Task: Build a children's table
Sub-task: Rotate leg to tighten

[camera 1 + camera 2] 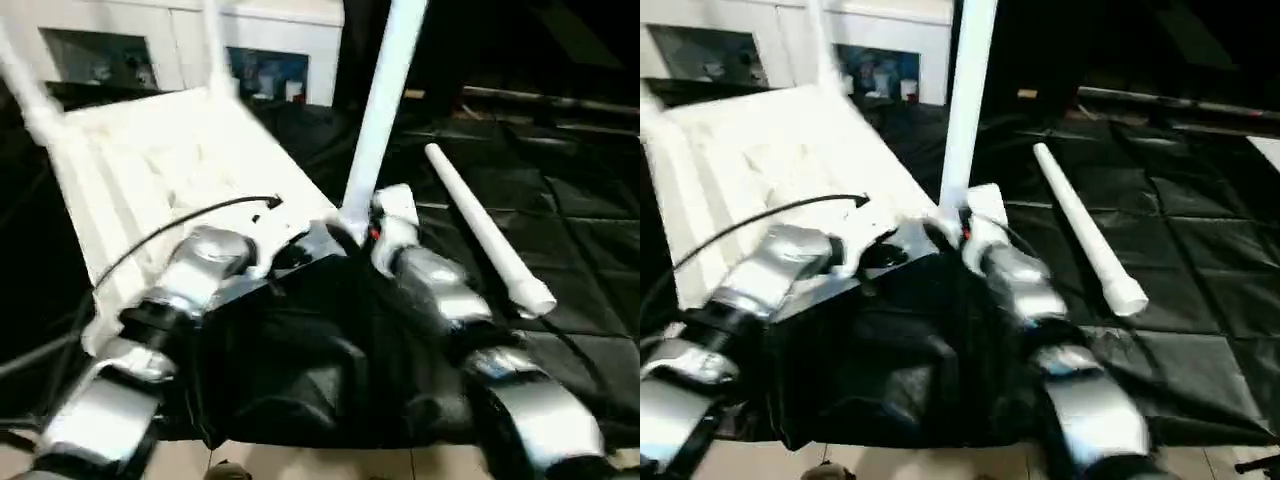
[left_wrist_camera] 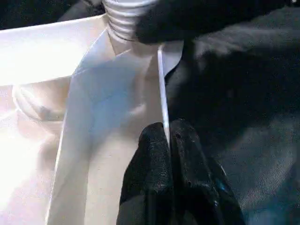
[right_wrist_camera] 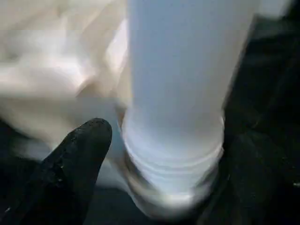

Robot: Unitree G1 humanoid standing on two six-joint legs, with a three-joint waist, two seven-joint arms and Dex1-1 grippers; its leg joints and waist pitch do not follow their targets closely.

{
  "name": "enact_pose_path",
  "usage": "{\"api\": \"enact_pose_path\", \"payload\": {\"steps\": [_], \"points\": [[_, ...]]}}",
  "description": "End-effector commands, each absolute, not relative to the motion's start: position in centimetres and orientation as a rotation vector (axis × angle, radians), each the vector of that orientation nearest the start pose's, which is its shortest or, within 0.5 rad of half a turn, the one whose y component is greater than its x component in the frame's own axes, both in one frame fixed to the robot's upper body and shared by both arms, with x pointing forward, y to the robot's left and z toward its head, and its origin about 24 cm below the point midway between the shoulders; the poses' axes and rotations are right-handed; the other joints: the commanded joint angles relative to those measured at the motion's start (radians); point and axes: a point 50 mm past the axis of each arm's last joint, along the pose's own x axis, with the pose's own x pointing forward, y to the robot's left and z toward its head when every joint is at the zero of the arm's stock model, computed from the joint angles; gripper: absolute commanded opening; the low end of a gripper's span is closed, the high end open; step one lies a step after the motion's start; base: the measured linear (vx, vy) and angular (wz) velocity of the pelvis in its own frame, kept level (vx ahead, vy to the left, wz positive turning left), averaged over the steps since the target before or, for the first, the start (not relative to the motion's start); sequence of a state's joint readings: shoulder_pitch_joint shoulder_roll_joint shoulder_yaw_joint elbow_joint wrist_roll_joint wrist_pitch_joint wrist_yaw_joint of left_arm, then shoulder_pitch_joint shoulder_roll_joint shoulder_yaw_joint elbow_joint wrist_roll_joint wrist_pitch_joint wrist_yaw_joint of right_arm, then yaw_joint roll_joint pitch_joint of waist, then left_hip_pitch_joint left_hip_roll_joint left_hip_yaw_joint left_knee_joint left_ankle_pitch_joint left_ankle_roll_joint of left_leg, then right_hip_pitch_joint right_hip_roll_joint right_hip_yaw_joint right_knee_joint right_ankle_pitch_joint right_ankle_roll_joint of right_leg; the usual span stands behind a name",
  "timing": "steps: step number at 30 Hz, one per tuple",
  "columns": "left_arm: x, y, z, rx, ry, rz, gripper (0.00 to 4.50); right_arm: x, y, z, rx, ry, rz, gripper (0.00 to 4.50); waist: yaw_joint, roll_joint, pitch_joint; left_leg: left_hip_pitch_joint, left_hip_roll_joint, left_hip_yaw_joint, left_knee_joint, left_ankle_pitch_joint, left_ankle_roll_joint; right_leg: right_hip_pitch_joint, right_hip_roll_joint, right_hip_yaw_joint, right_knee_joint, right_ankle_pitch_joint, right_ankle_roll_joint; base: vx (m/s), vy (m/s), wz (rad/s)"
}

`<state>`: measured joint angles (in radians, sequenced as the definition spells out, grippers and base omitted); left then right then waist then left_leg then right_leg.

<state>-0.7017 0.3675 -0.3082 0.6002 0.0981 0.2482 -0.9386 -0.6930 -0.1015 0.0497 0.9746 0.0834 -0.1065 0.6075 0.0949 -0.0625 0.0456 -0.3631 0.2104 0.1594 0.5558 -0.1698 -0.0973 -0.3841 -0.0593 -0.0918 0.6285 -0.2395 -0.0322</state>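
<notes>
The children's table top lies underside up on the black cloth, tilted. Two white legs stand in its far corners and a third leg stands upright in the near right corner socket. My left gripper is shut on the thin rim of the top, close to that socket. My right gripper is open around the base of the third leg, its fingers standing off either side with a gap showing. A loose leg lies on the cloth to the right.
The black-draped work table stretches off to the right behind the loose leg. A white cabinet stands at the back. A black cable arcs over my left forearm. The table's front edge and the pale floor are just below my arms.
</notes>
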Motion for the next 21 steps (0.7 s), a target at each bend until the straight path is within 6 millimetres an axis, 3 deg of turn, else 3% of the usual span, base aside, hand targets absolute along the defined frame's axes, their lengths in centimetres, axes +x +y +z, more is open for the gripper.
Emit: {"api": "enact_pose_path", "payload": {"steps": [1, 4, 9, 12, 13, 16, 20, 21], "points": [[33.6, 12.1, 7.8, 0.559, 0.405, -1.209, 0.0, 34.3, -11.1, 4.0, -0.106, 0.228, 0.88, 4.0, 0.0, 0.016, -0.063, 0.011, 0.033, 0.003, -0.041, -0.025, 0.09, 0.064, -0.085, 0.066, -0.05, 0.253, -0.23, 0.0, 0.0, 0.0], [33.0, 12.6, 7.7, 0.553, 0.432, -1.267, 0.0, 33.5, -12.3, 4.4, -0.133, 0.232, 0.976, 4.0, 0.003, 0.019, -0.064, 0.01, 0.034, 0.003, -0.037, -0.002, 0.101, 0.062, -0.085, 0.064, -0.044, 0.288, -0.243, 0.0, 0.0, 0.0], [32.1, 13.1, 8.0, 0.547, 0.409, -1.385, 0.0, 31.8, -14.1, 5.0, -0.175, 0.256, 1.121, 4.0, 0.019, 0.013, -0.061, 0.008, 0.035, 0.005, -0.033, -0.008, 0.116, 0.065, -0.085, 0.062, -0.043, 0.273, -0.236, 0.0, 0.0, 0.0], [31.7, 13.1, 8.2, 0.536, 0.397, -1.439, 0.0, 31.1, -14.4, 5.3, -0.167, 0.264, 1.169, 4.0, 0.024, 0.016, -0.059, 0.01, 0.036, 0.006, -0.036, -0.051, 0.092, 0.061, -0.089, 0.062, -0.05, 0.188, -0.232, 0.0, 0.0, 0.0], [31.7, 13.2, 8.3, 0.535, 0.397, -1.441, 0.0, 31.1, -14.4, 5.3, -0.163, 0.265, 1.175, 4.0, 0.024, 0.02, -0.059, 0.01, 0.036, 0.007, -0.036, -0.061, 0.087, 0.06, -0.089, 0.062, -0.05, 0.177, -0.234, 0.0, 0.0, 0.0], [31.6, 13.2, 8.4, 0.533, 0.393, -1.461, 0.0, 30.8, -14.3, 5.5, -0.148, 0.267, 1.202, 4.0, 0.027, 0.02, -0.059, 0.013, 0.038, 0.01, -0.037, -0.083, 0.067, 0.057, -0.088, 0.063, -0.054, 0.142, -0.233, 0.0, 0.0, 0.0], [31.5, 13.1, 8.5, 0.528, 0.393, -1.483, 0.0, 30.4, -14.1, 5.5, -0.137, 0.277, 1.214, 4.0, 0.031, 0.02, -0.062, 0.011, 0.035, 0.01, -0.033, -0.043, 0.063, 0.06, -0.084, 0.063, -0.046, 0.202, -0.228, 0.0, 0.0, 0.0], [31.4, 13.1, 8.5, 0.527, 0.393, -1.49, 0.0, 30.3, -14.0, 5.5, -0.135, 0.281, 1.215, 3.73, 0.031, 0.02, -0.063, 0.011, 0.034, 0.01, -0.033, -0.039, 0.064, 0.06, -0.084, 0.062, -0.045, 0.211, -0.229, 0.0, 0.0, 0.0]]}}
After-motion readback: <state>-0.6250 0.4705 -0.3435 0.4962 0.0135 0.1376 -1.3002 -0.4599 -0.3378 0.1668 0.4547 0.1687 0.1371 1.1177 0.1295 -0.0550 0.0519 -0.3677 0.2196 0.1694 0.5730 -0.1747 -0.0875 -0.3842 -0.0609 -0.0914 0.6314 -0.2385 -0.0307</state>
